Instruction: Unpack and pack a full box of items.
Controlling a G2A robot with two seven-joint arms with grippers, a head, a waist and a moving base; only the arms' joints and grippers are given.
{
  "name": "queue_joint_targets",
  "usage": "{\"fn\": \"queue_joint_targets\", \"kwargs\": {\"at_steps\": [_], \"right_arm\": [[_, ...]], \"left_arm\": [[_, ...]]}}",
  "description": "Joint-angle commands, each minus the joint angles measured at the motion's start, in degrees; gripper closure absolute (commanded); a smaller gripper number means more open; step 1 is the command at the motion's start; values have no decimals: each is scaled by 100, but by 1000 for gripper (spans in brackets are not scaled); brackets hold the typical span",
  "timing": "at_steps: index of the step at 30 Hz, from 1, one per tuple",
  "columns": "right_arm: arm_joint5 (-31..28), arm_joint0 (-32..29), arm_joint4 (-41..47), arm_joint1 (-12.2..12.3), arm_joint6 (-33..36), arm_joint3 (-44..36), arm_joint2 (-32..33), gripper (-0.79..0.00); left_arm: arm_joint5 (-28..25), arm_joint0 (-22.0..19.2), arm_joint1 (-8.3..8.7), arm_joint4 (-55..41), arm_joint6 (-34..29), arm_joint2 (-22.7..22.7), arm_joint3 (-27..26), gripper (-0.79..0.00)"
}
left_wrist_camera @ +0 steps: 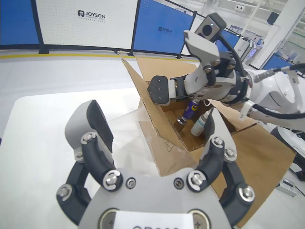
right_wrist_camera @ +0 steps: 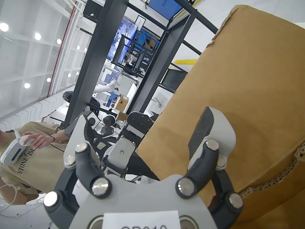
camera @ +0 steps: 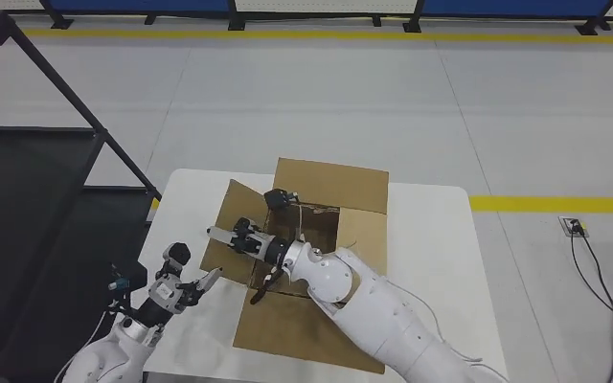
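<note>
Logo lettering marks the white panel (left_wrist_camera: 91, 15) and the blue panel (left_wrist_camera: 165, 29) — the spray can (left_wrist_camera: 191, 109) bears print.

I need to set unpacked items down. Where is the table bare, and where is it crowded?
Bare: the table strip between the box and the right edge; also its far-left corner. Crowded: beside the box's left flap, where the right pincer straddles it and the left pincer hovers.

A white table (camera: 431, 249) with rounded corners carries one open cardboard box (camera: 330, 187), its flaps spread outward. The box sits about mid-table, with bare white surface on both sides. On the robot's left side, a wrinkled piece of clear plastic (left_wrist_camera: 128, 132) lies on the tabletop, right against the box's tilted flap.
</note>
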Motion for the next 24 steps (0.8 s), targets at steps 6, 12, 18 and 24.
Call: {"fn": "queue_joint_targets", "kwargs": {"at_steps": [6, 12, 18, 24], "right_arm": [[-505, -119, -101, -11, -28, -23, 170, -785], [-903, -534, -370, 175, -113, -538, 662, -785], [-1151, -1328, -685, 516, 160, -1637, 1517, -785], [-1164, -2050, -540, 774, 684, -2490, 2293, -785]], "left_arm": [[389, -275, -19, -88, -348, 58, 345, -785], [485, -350, -26, -114, -350, 10, 638, -785], [480, -342, -22, -132, -399, -75, 777, -785], [554, -450, -37, -95, -504, 19, 904, -785]]}}
